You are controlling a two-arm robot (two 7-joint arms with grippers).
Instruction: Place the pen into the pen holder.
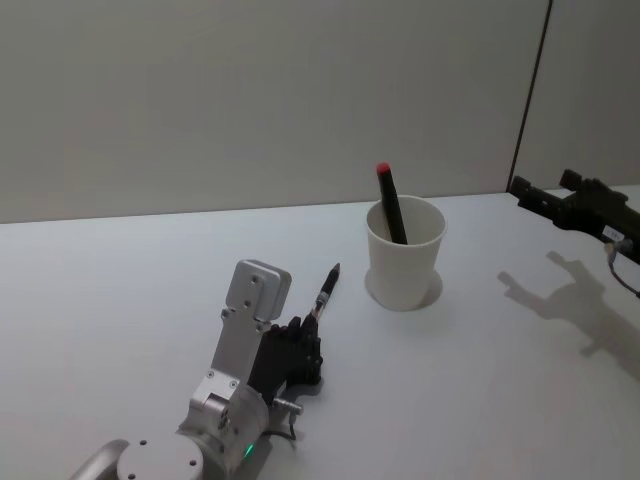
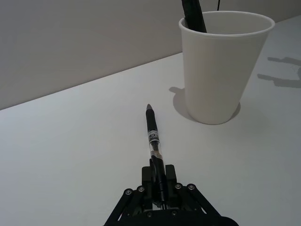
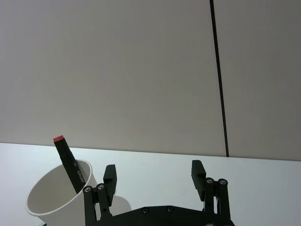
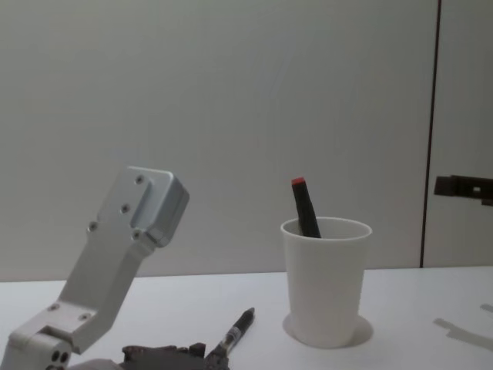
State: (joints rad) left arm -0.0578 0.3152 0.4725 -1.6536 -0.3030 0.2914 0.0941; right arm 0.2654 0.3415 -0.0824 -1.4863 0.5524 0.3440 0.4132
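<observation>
A black pen with a clear barrel (image 1: 325, 293) (image 2: 154, 136) (image 4: 237, 331) is held by its rear end in my left gripper (image 1: 308, 335) (image 2: 158, 178), which is shut on it low over the table. Its tip points past the left of the pen holder (image 1: 405, 262) (image 2: 218, 70) (image 4: 323, 285), a white paper cup standing upright a short way ahead and to the right. A black marker with a red cap (image 1: 389, 205) (image 3: 70, 162) (image 4: 306, 208) leans inside the cup. My right gripper (image 1: 535, 195) (image 3: 154, 174) hovers open and empty, above the table to the right of the cup.
The white table (image 1: 130, 290) runs back to a plain grey wall (image 1: 250, 100). The right arm's shadow (image 1: 570, 295) falls on the table at the right.
</observation>
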